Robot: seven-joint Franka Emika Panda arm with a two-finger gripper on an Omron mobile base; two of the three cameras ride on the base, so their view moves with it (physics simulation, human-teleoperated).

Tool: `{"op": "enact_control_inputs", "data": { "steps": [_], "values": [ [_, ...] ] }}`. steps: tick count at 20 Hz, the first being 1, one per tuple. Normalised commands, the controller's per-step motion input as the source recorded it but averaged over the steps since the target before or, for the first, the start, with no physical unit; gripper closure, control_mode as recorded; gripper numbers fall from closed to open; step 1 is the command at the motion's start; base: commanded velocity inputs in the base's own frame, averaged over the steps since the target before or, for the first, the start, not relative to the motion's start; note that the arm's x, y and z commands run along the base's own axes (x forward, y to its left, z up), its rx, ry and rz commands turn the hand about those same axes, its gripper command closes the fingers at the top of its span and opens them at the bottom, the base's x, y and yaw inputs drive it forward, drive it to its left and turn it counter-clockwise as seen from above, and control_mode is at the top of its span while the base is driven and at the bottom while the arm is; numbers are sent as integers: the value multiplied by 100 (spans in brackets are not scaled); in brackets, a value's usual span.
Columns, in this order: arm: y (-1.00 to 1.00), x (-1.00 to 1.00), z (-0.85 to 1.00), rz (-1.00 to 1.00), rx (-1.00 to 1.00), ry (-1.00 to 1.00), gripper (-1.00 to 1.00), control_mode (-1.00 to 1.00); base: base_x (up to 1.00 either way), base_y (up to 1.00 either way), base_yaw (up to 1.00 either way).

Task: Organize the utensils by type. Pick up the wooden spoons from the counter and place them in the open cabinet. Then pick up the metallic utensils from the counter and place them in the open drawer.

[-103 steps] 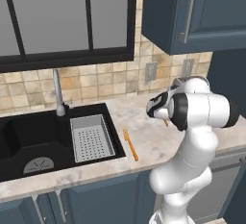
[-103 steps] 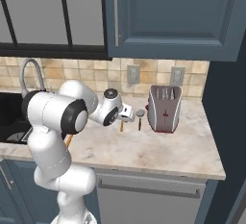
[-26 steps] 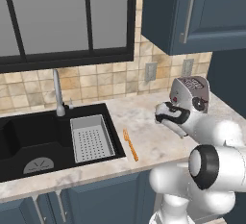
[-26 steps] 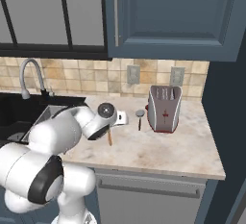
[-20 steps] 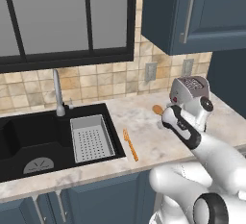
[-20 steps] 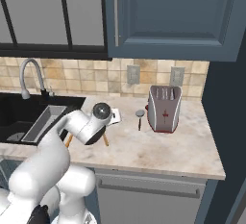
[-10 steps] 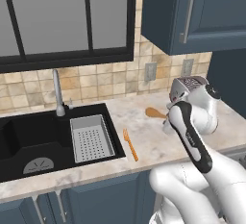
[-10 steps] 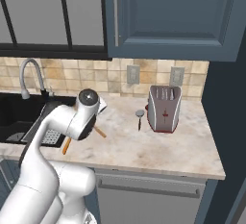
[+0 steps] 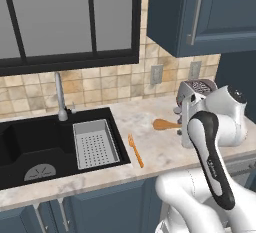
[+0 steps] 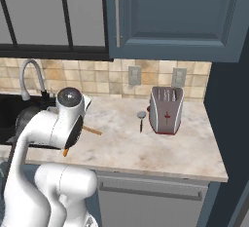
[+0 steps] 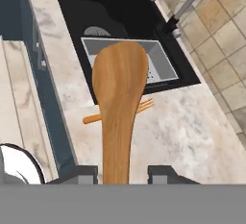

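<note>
My gripper [image 11: 120,177] is shut on the handle of a light-brown wooden spoon [image 11: 120,98], which points out over the counter [image 11: 192,127] towards the sink. The spoon's bowl [image 9: 162,124] sticks out left of my hand, above the beige counter [image 9: 155,152]. An orange-copper fork [image 9: 135,150] lies beside the sink, left of the held spoon. A short utensil with a dark handle and a round silver head [image 10: 141,119] lies next to the toaster. The dark blue wall cabinet [image 10: 170,16] with its grey bar handle hangs above. The drawer is out of view.
A black sink [image 9: 30,142] with a grey strainer basket [image 9: 95,144] and a faucet [image 9: 60,97] fills the left. A silver toaster [image 10: 165,109] stands at the back right. A black-framed window is over the sink.
My arm has folded and turned, and the hand has shifted a little left towards the sink. The wooden spoon stays in the grip. The fork and the short utensil have not moved.
</note>
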Motion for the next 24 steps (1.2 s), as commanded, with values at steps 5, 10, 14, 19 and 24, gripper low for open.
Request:
{"op": "enact_control_inputs", "data": {
  "steps": [5,10,14,19,24],
  "values": [
    [5,-60,44,2,-4,-12,100,-100,0,0,0],
    [9,-45,44,2,-15,-6,100,-100,0,0,0],
    [2,-40,39,5,-16,-1,100,-100,0,0,0],
    [1,-9,5,3,-5,1,100,-100,0,0,0],
    [0,0,0,0,0,0,100,100,-22,0,1]
  ]
}}
